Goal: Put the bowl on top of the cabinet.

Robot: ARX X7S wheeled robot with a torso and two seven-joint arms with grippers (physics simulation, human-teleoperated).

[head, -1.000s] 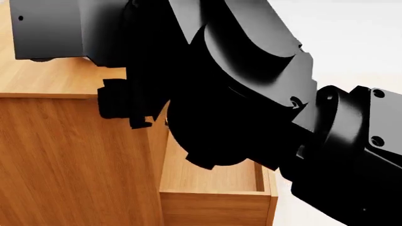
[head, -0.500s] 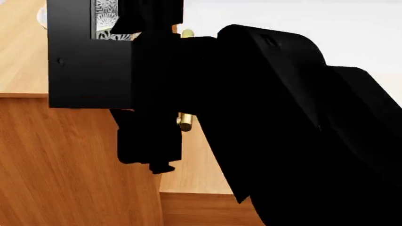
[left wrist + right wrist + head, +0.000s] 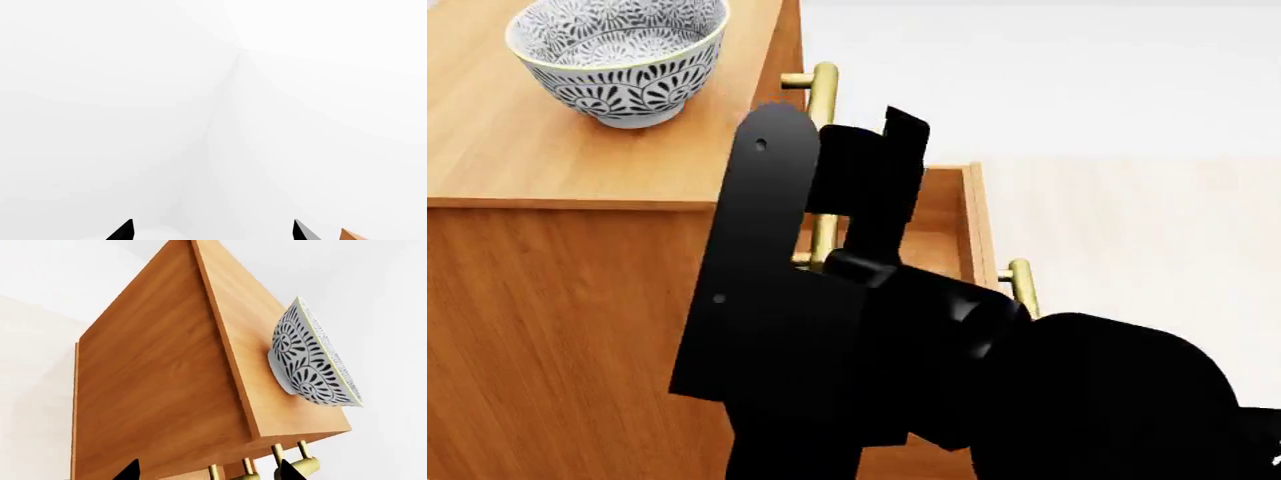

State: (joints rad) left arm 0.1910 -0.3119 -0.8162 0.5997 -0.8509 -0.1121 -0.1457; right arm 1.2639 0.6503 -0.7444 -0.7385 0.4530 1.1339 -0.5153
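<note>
Bowl (image 3: pixel 618 58) sits upright on the cabinet (image 3: pixel 574 300) top, apart from the parted, empty right claw (image 3: pixel 207 471)

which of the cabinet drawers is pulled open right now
The drawer lower down, whose brass handle juts out toward the camera. Its wooden inside shows, while the top handle sits close against the cabinet front.
</note>
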